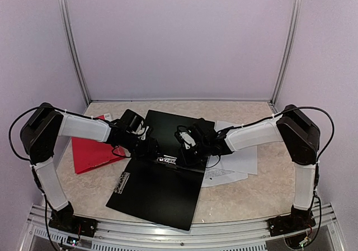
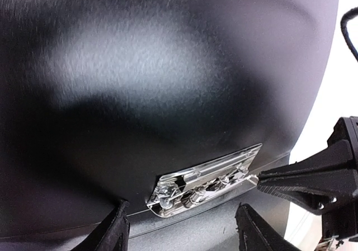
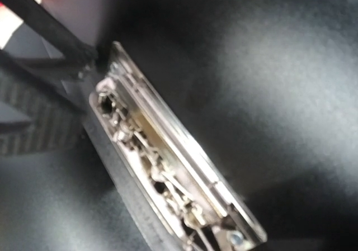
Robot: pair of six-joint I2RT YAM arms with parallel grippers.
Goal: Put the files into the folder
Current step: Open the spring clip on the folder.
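Observation:
The black folder (image 1: 159, 192) lies open on the table, its metal clip (image 1: 168, 160) at the spine. The files (image 1: 238, 164), white sheets with some print, lie to the folder's right, partly under my right arm. In the left wrist view my left gripper (image 2: 187, 220) is open, a fingertip on either side just below the clip (image 2: 207, 186), with nothing between them. My right gripper (image 2: 263, 179) is shut, its tips touching the clip's right end. The right wrist view shows the clip (image 3: 168, 173) close up and blurred, with none of that gripper's own fingers showing.
A red folder (image 1: 92, 147) lies on the table at the left, partly under my left arm. Both grippers (image 1: 152, 149) (image 1: 185, 154) are close together over the black folder's spine. Lilac walls enclose the table at the back and sides.

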